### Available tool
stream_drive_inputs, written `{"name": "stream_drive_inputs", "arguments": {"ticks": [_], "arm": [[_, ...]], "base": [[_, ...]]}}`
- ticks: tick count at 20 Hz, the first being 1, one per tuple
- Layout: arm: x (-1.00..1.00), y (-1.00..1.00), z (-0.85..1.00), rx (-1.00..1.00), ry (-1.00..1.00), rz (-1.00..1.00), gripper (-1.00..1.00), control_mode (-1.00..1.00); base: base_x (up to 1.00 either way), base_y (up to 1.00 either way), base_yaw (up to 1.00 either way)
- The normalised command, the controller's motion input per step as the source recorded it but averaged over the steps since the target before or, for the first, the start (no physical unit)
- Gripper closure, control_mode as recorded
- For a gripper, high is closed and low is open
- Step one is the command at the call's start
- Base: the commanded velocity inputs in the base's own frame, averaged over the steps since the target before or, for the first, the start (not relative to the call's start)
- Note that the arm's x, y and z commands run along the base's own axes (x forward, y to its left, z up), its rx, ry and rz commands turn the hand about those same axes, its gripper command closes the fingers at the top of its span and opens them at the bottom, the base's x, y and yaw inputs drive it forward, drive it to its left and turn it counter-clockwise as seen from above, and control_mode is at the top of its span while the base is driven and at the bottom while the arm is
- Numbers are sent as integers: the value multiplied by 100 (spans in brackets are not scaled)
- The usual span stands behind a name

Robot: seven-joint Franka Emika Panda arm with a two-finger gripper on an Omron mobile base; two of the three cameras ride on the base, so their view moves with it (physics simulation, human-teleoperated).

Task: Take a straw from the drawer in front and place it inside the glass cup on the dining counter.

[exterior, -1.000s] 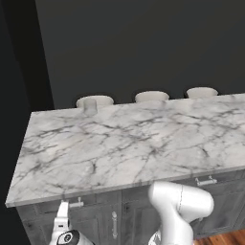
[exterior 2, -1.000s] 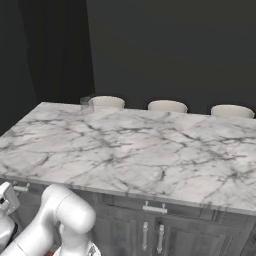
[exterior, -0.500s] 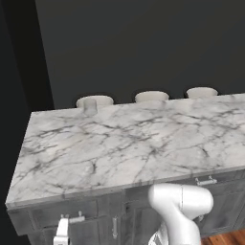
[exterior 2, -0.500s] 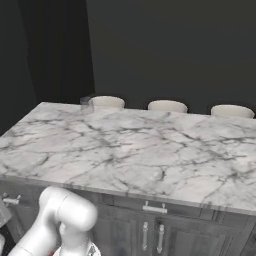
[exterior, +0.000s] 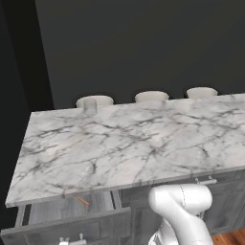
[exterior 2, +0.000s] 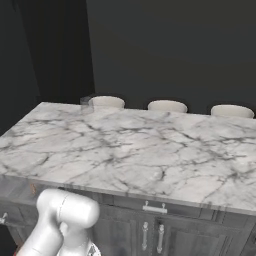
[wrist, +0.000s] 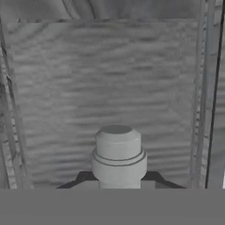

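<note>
Three round pale stool seats [exterior: 151,96] line the upper middle of the left base view, against a dark wall [exterior: 143,43]. Cabinet doors with silver handles [exterior 2: 152,235] fill the right base view's lower middle.

A flat dark grey wall [exterior: 143,43] rises behind three round pale stool seats [exterior: 151,96]; reddish wooden floor [exterior: 232,237] shows below.

White arm [exterior: 179,206] low, elbow bent
</note>
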Motion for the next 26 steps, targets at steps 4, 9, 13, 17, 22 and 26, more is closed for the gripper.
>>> {"name": "stream_drive_inputs", "arguments": {"ticks": [4,9,13,17,22,26], "arm": [[-100,15,0,1,0,0,100,-100],[-100,14,0,0,0,0,100,-100],[-100,6,0,0,0,0,100,-100],[-73,1,0,0,0,0,-100,-100],[-3,0,18,5,8,0,-100,-100],[-1,0,43,19,40,0,-100,-100]], "base": [[0,0,0],[0,0,0],[0,0,0],[0,0,0],[0,0,0],[0,0,0]]}}
